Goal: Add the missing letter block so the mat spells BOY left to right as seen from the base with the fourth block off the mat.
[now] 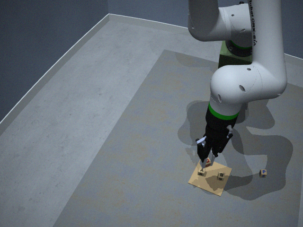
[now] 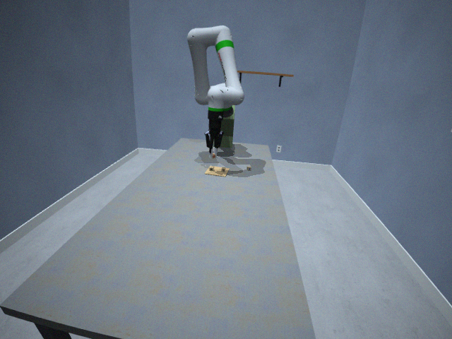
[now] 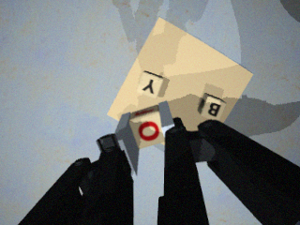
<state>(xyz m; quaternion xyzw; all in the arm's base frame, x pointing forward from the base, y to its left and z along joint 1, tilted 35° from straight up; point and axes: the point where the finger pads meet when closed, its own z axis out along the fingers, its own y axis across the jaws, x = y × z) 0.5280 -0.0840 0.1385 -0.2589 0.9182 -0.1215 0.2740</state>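
Two blocks, Y (image 3: 150, 82) and B (image 3: 212, 107), sit on the mat (image 3: 187, 56); the gripper (image 3: 150, 127) pinches the O block (image 3: 149, 130) above the mat's near edge; carrying is under way; next, lower O between them, letter upright; P block (image 1: 262, 172) lies off the mat.
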